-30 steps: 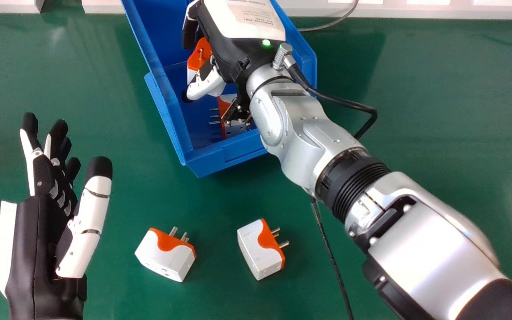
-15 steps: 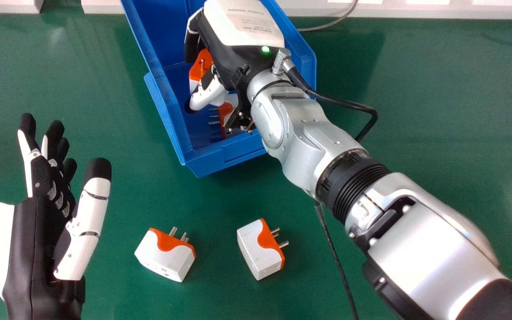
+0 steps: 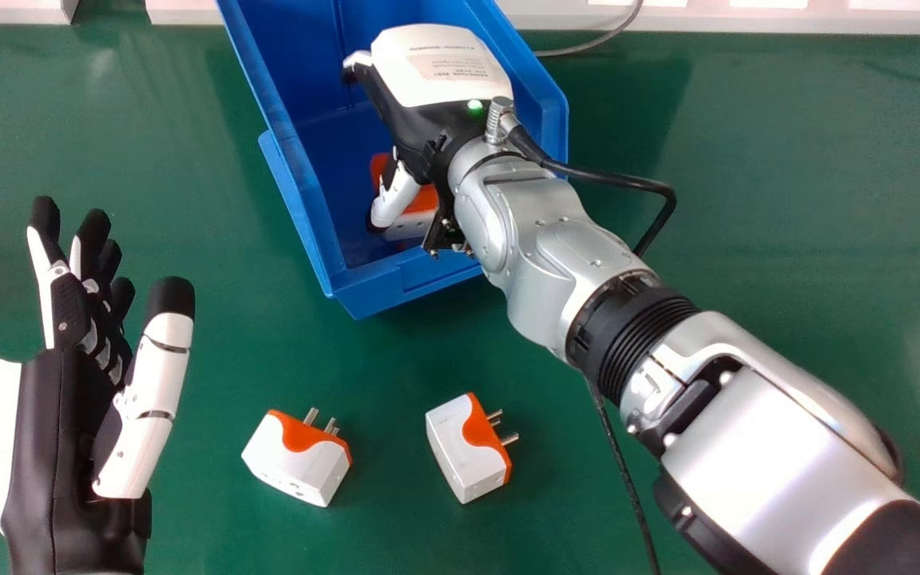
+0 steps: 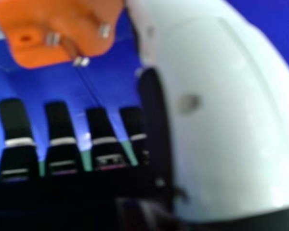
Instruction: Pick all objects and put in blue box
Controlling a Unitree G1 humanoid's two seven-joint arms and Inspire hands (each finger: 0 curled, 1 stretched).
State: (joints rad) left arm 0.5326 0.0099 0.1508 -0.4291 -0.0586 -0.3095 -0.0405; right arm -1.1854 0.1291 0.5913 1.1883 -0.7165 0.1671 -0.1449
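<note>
The right hand (image 3: 428, 120), fingers spread and pinching nothing, is inside the blue box (image 3: 292, 172), its thumb by an orange-and-white plug (image 3: 412, 225). Leaving low could drag that plug or catch the near rim. Two plugs (image 3: 468, 451) lie well apart on the tabletop (image 3: 787, 200), with open room around. The left hand (image 3: 69, 415), at the left, is relaxed.

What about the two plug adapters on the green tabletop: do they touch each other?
No, the left adapter and the right adapter lie apart, with green tabletop showing between them.
</note>
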